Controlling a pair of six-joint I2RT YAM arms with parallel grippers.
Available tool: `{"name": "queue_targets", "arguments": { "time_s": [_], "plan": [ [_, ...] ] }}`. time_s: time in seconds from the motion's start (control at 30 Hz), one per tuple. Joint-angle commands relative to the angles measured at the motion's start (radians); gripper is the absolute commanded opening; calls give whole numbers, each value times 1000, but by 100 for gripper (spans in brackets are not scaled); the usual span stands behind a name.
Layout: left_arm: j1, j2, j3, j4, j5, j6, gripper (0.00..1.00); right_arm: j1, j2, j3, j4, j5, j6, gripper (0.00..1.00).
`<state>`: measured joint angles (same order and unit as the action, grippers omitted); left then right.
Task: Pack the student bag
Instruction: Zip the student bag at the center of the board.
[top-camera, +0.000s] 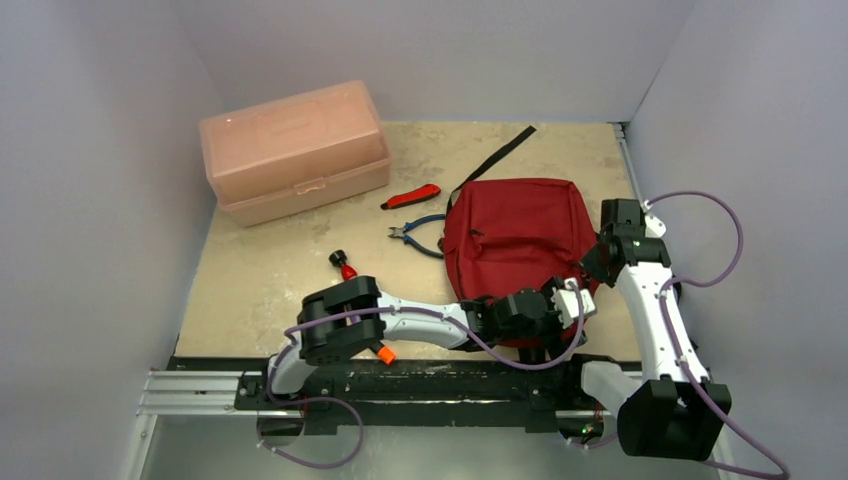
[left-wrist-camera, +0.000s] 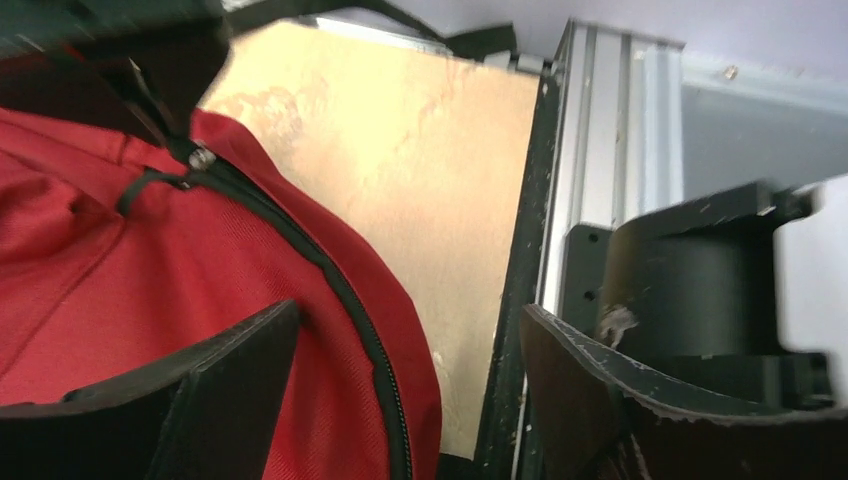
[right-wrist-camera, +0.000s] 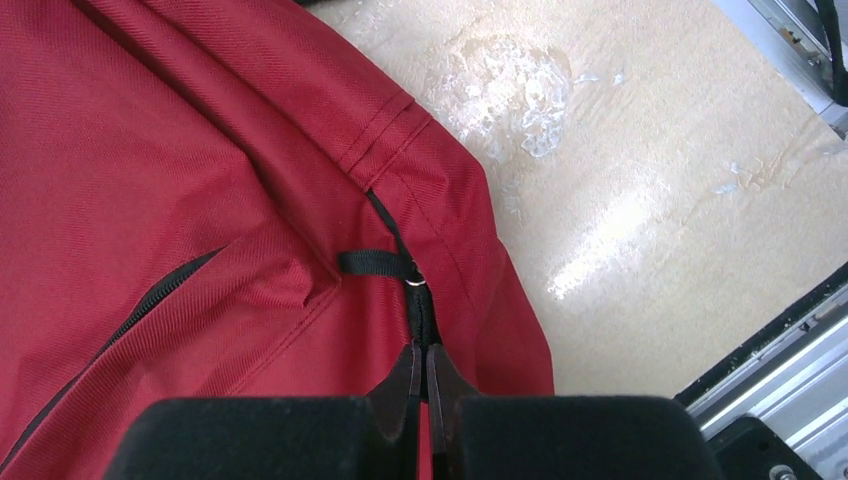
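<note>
The student bag (top-camera: 515, 240), dark red with black zipper lines, lies flat on the right half of the table. My left gripper (top-camera: 572, 300) hovers at the bag's near right corner. In the left wrist view that gripper (left-wrist-camera: 410, 400) is open, and the bag's (left-wrist-camera: 150, 280) red edge and zipper line (left-wrist-camera: 335, 285) lie between the fingers without being gripped. My right gripper (right-wrist-camera: 422, 385) is shut on the black zipper pull (right-wrist-camera: 420, 320) of the bag (right-wrist-camera: 170, 180), just below its small metal ring (right-wrist-camera: 418, 282).
A pale pink lidded plastic box (top-camera: 295, 150) stands at the back left. A red-handled tool (top-camera: 411, 197), blue-handled pliers (top-camera: 420, 235) and a small red-and-black item (top-camera: 343, 264) lie left of the bag. A black strap (top-camera: 500, 155) trails behind it. A metal rail (top-camera: 200, 390) runs along the near edge.
</note>
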<state>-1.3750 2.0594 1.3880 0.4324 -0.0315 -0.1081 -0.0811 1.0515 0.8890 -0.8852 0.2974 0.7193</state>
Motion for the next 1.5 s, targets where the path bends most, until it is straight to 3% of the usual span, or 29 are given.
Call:
{"name": "queue_targets", "arguments": {
  "time_s": [0.0, 0.17, 0.3, 0.5, 0.77, 1.0, 1.47],
  "plan": [
    [-6, 62, 54, 40, 3, 66, 75, -5, -28, 65, -49, 9, 16, 0],
    [-7, 85, 58, 36, -69, 94, 45, -5, -36, 61, -35, -7, 9, 0],
    [-7, 83, 50, 9, -122, 126, 1, -5, -21, 59, -12, -13, 8, 0],
    [-15, -2, -96, 107, -73, 120, 0, -19, 16, 71, 119, 45, 3, 0],
    [-44, -66, -251, 229, -23, 118, 0, -72, 271, 127, 343, 5, -59, 0],
    [-73, -56, -306, 282, 14, 82, 0, -73, 433, 243, 391, -3, -81, 0],
    [-113, -26, -346, 337, 67, 52, 0, -75, 384, 283, 382, 28, -152, 0]
  ]
}}
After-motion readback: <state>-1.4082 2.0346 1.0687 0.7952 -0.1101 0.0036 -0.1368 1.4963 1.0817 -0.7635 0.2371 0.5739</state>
